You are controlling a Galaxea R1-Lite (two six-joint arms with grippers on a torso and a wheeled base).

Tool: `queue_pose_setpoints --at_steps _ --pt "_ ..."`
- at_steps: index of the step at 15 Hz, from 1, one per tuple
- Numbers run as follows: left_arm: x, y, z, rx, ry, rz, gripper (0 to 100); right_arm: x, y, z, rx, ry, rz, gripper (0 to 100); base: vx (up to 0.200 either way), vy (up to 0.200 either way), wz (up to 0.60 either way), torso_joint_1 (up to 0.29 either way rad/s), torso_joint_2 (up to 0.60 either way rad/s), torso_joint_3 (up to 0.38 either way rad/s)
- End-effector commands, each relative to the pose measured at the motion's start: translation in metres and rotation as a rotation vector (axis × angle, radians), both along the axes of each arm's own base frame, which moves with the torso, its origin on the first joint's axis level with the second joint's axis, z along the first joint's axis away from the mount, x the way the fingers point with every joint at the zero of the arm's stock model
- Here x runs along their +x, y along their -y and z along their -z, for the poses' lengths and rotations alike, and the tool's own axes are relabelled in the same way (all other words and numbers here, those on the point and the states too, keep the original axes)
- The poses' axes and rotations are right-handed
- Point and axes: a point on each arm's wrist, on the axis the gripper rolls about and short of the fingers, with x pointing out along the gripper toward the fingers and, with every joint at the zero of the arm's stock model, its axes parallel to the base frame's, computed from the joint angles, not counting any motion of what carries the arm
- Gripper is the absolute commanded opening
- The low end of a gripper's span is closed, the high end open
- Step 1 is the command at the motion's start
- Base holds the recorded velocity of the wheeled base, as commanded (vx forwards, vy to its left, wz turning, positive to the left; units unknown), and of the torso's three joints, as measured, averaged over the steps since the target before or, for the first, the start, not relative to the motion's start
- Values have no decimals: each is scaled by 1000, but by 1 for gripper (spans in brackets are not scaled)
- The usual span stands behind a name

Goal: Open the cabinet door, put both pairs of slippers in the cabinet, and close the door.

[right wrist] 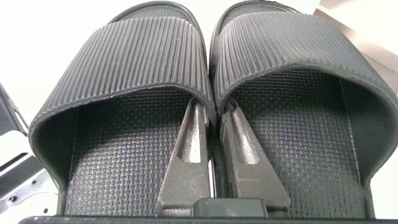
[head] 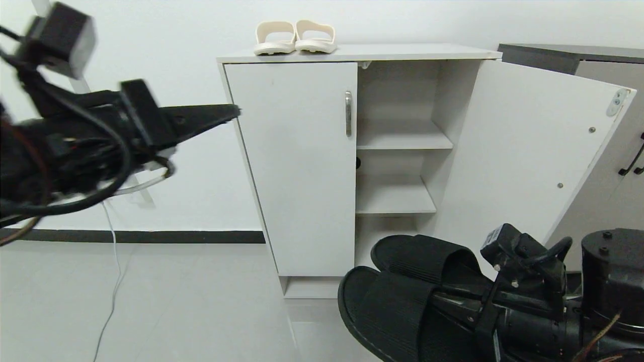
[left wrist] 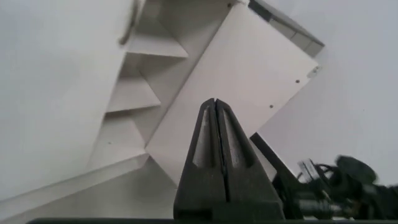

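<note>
1. The white cabinet (head: 402, 51) stands in the middle of the head view, against the wall.
2. Its right door (head: 523, 151) is swung wide open toward the right of the frame. Its left door (head: 297, 171) is shut, with a silver handle (head: 348, 114) near its inner edge.
3. Inside the open half there are two shelves (head: 402, 141), one above the other, and nothing lies on them.
4. The white slippers (head: 295, 37) sit side by side on top of the cabinet, at its left end, in the upper middle of the frame.
5. The black slippers (head: 402, 296) are at the bottom of the frame, right of the middle, low in front of the open half of the cabinet and up off the floor (head: 176, 301).
6. The right gripper (right wrist: 212, 106) holds them. One finger sits inside each slipper, and the two inner sides are squeezed together between the fingers, so the jaws are almost closed.
7. The left gripper (head: 234, 112) is on the left of the frame, up high, with its tip just beside the cabinet's left edge. Its fingers are pressed flat together and hold nothing.
8. A grey cabinet (head: 568, 58) stands behind the open door, at the far right.
9. A thin cable (head: 113, 281) hangs down the wall and runs over the floor at the lower left.
</note>
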Motion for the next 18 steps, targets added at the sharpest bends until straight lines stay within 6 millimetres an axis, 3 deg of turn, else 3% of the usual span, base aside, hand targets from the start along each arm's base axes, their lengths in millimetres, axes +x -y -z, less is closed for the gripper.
queue_pose_setpoints --at_steps 1,3,4,5,6,7,9,12,15,18 --pt "-103 -49 5 -18 71 -122 0 1 -1 1 -2 -2 -1 0 0 0 0 0 0 0" --pt "-136 -58 16 -6 55 -154 0 2 0 0 -1 -1 4 0 0 0 0 0 0 0" --pt "-167 -65 28 3 23 -184 0 3 -1 1 -1 -3 6 0 0 0 0 0 0 0" --pt "-168 -66 28 3 23 -187 0 3 -1 1 -1 -3 7 0 0 0 0 0 0 0" --pt "-187 -69 38 10 0 -255 0 5 -2 0 2 -2 13 0 0 0 0 0 0 0" --pt "-197 -71 52 46 -22 -424 0 9 -3 -1 3 -3 26 0 0 0 0 0 0 0" --pt "-203 -73 86 180 -18 -619 0 16 -5 1 -1 -10 60 0 0 0 0 0 0 0" --pt "-210 -76 138 335 -29 -760 0 29 -14 3 22 -47 177 0 0 0 0 0 0 0" --pt "-217 -77 178 354 -29 -794 0 42 -24 -2 73 -56 274 0 0 0 0 0 0 0" --pt "-216 -81 214 396 -77 -954 0 46 -29 0 77 -67 288 0 0 0 0 0 0 0"
